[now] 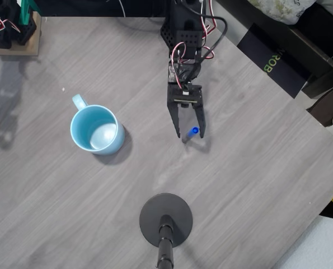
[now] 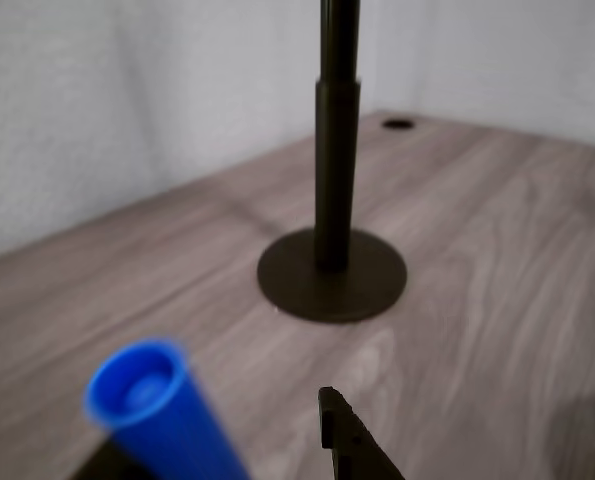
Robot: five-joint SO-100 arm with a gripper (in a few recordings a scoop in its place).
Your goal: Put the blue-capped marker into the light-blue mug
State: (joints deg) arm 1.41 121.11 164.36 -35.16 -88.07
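A: Where's your marker [image 1: 192, 133]?

B: Between the fingers of your gripper [image 1: 189, 133], blue cap poking out; they're still closing around it, above the table [image 1: 256, 168].

A: And the mug [image 1: 97, 129]?

B: Well apart, to its left in the overhead view, upright. Black stand [image 2: 333, 272] ahead.

1. Your blue-capped marker [image 1: 192, 133] sits between the pincer's [image 1: 189, 134] two fingertips, tilted, its bright blue cap pointing up and back toward the arm; in the wrist view the cap [image 2: 157, 415] looms blurred at lower left.
2. Your light-blue mug [image 1: 97, 129] stands upright well left of the pincer in the overhead view, handle toward upper left, its glossy inside empty.
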